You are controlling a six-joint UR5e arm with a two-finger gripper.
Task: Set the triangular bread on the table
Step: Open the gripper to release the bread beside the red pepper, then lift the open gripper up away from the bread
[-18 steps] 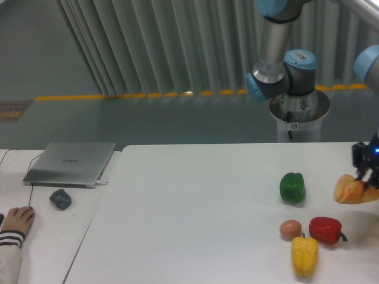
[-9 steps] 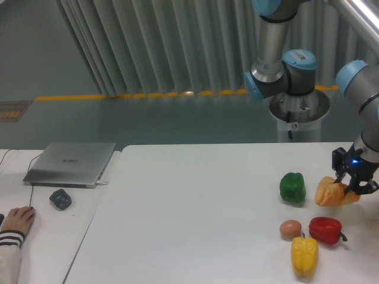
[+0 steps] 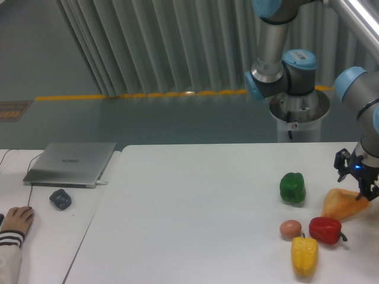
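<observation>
The triangular bread (image 3: 343, 204) is seen at the right edge of the frame, a little below mid-height. It is a golden-orange wedge with a glossy crust, its narrow point turned toward the right and its broad end toward the left. It lies on the table (image 3: 195, 213), a large white, smooth rectangular top that fills the lower centre and right of the frame. The bread's upper right part is partly covered, so its full outline cannot be made out.
</observation>
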